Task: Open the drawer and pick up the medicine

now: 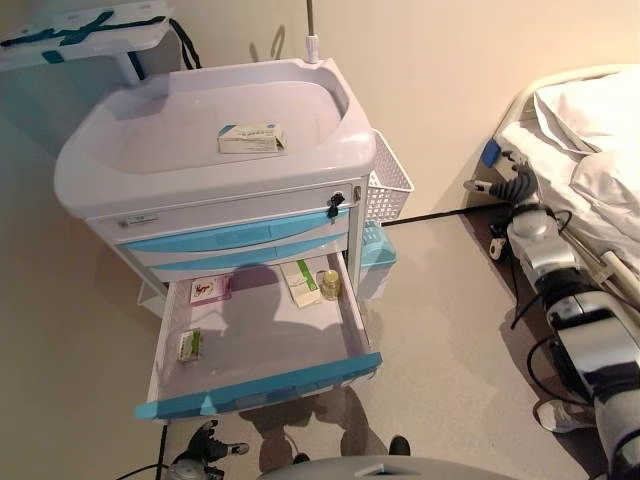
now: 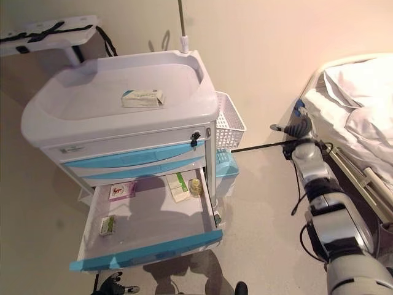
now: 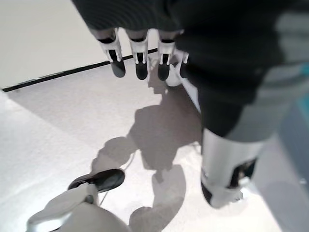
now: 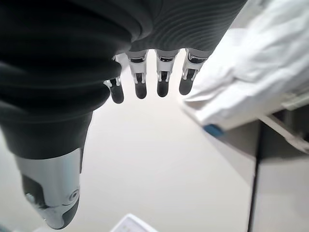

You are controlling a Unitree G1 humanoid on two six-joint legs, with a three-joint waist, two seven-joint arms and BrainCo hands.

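Observation:
The medical cart [image 1: 150, 180] has its lowest drawer [image 1: 260, 392] pulled open toward me. In the drawer lie a pink box [image 1: 210, 289], a white and green box [image 1: 300, 282], a small amber bottle [image 1: 330, 285] and a small green packet [image 1: 190, 345]. A white medicine box [image 1: 250, 138] lies on the cart's top. My left hand [image 3: 140, 60] hangs low below the drawer's front, with its fingers straight and empty; it also shows at the bottom of the left eye view [image 1: 200, 458]. My right hand [image 4: 161, 79] is open and empty, held out to the right near the bed [image 1: 515, 185].
A white wire basket [image 1: 388, 185] hangs on the cart's right side, with a light blue bin [image 1: 378, 255] below it. A bed with white bedding [image 1: 590, 150] stands at the right. A tray table [image 1: 80, 35] is at the back left.

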